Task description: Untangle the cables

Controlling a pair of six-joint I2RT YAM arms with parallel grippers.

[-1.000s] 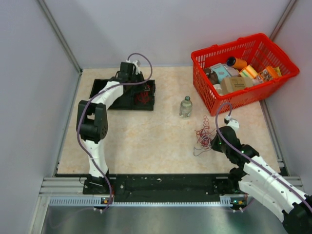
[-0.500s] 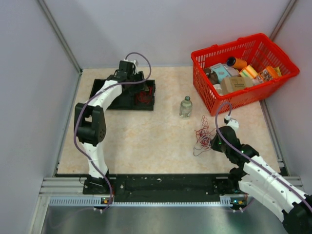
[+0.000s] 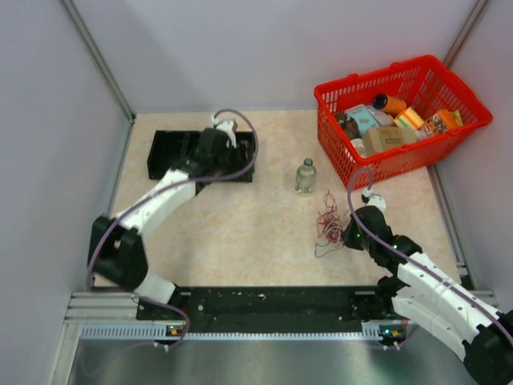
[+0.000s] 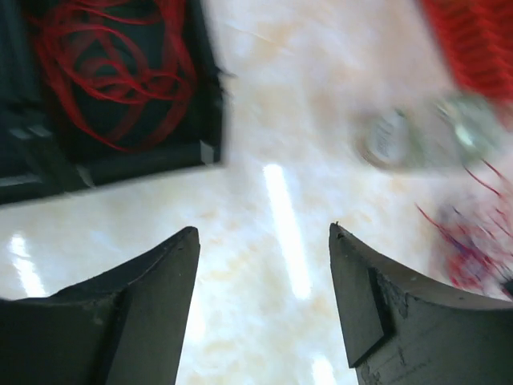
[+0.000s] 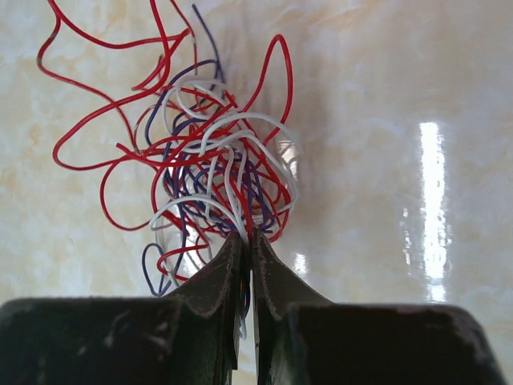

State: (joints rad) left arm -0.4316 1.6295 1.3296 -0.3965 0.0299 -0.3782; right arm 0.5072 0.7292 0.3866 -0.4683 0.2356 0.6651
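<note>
A tangled bunch of red, white and dark blue cables [image 3: 327, 220] lies on the beige table, just in front of the bottle. My right gripper [image 3: 348, 237] is at its right side. In the right wrist view this gripper [image 5: 248, 238] is shut on a few strands at the near end of the cables [image 5: 212, 164]. A separate red cable [image 4: 112, 72] lies coiled in the black tray [image 3: 164, 152]. My left gripper [image 3: 218, 154] hovers above the tray's right part. Its jaws stand open and empty [image 4: 264, 233], over bare table just off the tray's corner.
A small clear bottle [image 3: 305, 175] stands upright between the tray and the red basket [image 3: 385, 167], blurred in the left wrist view [image 4: 417, 136]. The basket at the back right holds several packaged goods. Grey walls close in the table.
My left gripper has opened, let go of the red cable in the tray and risen away, its elbow swinging down and left. The right gripper shifted slightly left with the bunch.
</note>
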